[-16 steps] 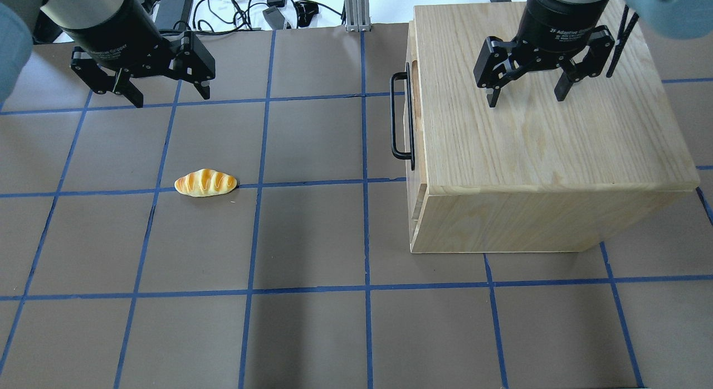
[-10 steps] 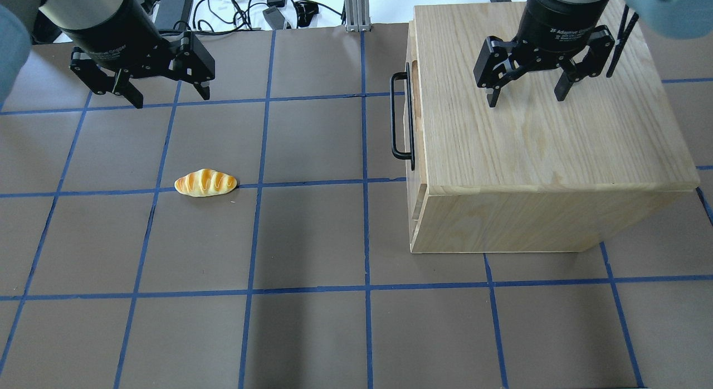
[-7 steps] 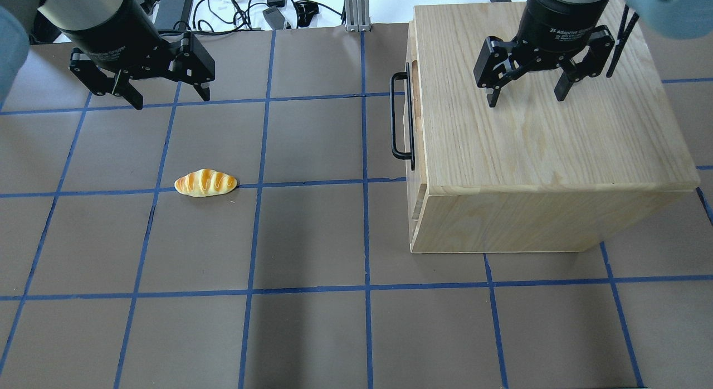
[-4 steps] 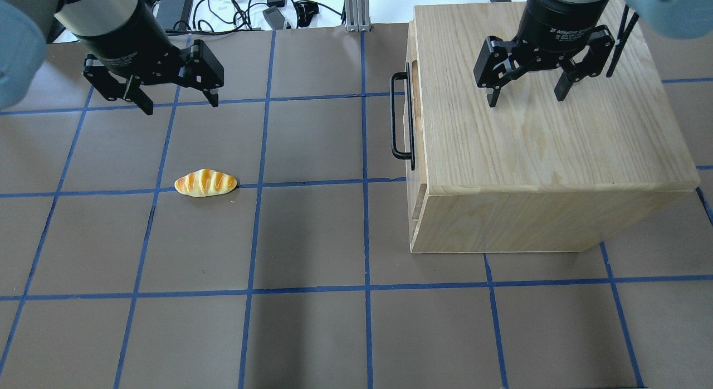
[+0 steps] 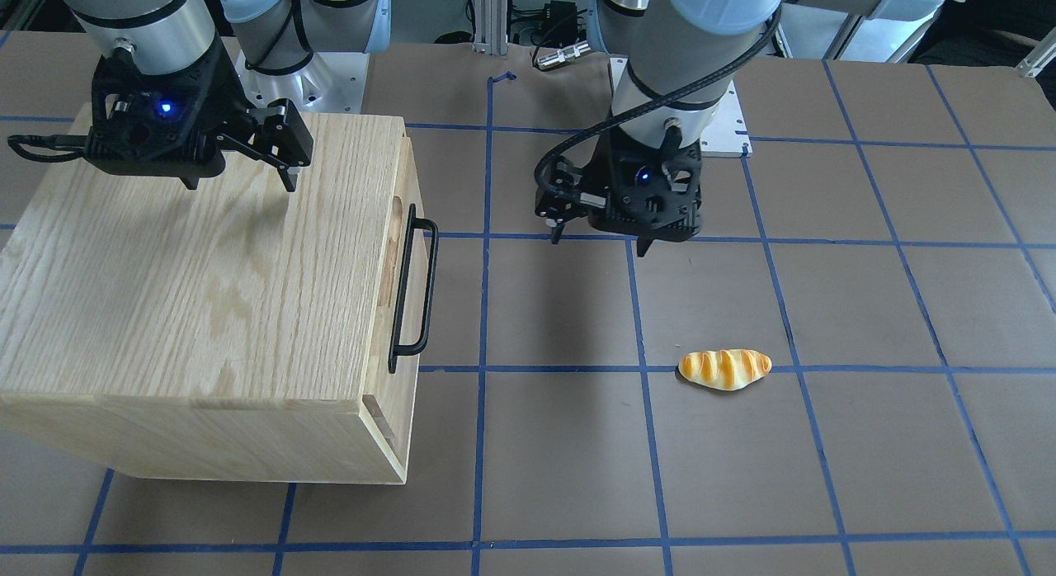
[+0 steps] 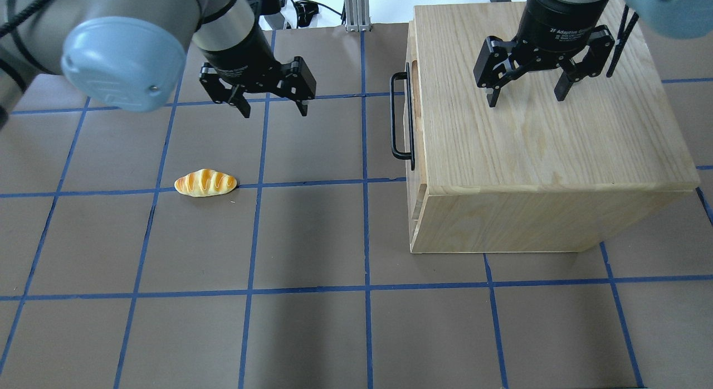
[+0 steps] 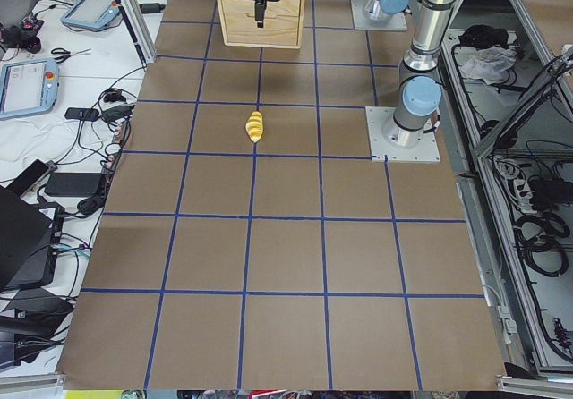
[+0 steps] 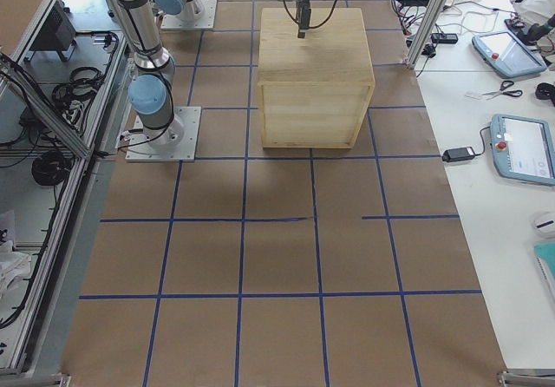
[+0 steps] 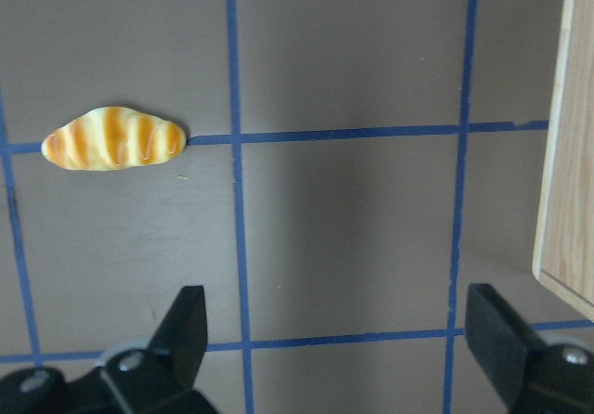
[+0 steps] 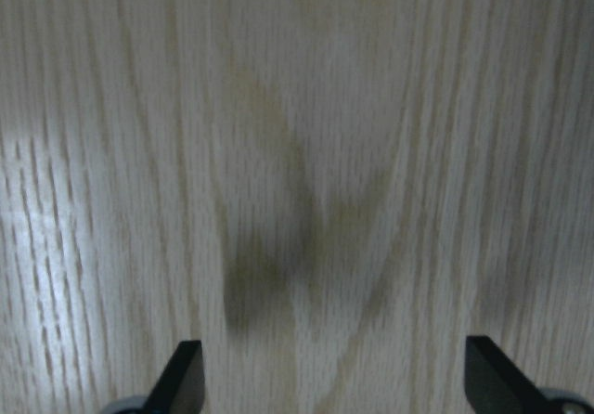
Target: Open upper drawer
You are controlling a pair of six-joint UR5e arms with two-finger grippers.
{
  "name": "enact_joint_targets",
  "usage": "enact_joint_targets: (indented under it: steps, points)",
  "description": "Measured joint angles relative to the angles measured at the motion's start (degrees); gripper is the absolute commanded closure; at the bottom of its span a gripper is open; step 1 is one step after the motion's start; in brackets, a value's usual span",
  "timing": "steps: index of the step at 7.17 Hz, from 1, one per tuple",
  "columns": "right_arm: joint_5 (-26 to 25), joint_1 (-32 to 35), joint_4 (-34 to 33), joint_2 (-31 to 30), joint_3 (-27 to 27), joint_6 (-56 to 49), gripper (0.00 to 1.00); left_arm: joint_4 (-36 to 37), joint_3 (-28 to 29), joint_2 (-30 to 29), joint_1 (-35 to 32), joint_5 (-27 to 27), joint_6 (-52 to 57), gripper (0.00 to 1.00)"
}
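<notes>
The upper drawer [image 6: 410, 54] sits shut in the left face of the oak cabinet [image 6: 529, 144], its front seen edge-on. Its black bar handle [image 6: 394, 121] stands out to the left; it also shows in the front-facing view [image 5: 412, 299]. My left gripper [image 6: 274, 111] is open and empty above the table, left of the handle and apart from it. In its wrist view [image 9: 339, 340] the cabinet edge [image 9: 568, 154] is at the right. My right gripper [image 6: 525, 99] is open and empty, hovering over the cabinet top, whose wood grain [image 10: 306, 154] fills its wrist view.
A toy bread roll [image 6: 205, 183] lies on the brown, blue-taped table [image 6: 312, 238], left of and nearer than my left gripper; it also shows in the left wrist view [image 9: 113, 138]. Cables and power bricks [image 6: 267, 7] lie beyond the table's far edge.
My left arm has swung right from the table's far-left corner toward the cabinet, still open. The right gripper, the drawer and the bread roll have not moved.
</notes>
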Motion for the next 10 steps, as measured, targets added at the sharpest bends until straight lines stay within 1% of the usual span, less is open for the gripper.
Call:
enact_joint_targets:
  steps: [2, 3, 7, 10]
  points:
    - [0.0, 0.0, 0.0, 0.0, 0.0, 0.0, 0.0, 6.3, 0.2, -3.7, -2.9, -7.6, -0.7, 0.0]
    - [0.0, 0.0, 0.0, 0.0, 0.0, 0.0, 0.0, 7.4, 0.2, -5.0, -3.6, -9.6, -0.4, 0.0]
    - [0.0, 0.0, 0.0, 0.0, 0.0, 0.0, 0.0, 12.1, 0.0, -8.5, -4.8, -15.1, 0.9, 0.0]
    - [0.0, 0.0, 0.0, 0.0, 0.0, 0.0, 0.0, 13.5, -0.7, -10.0, -4.7, -15.7, 2.2, 0.0]
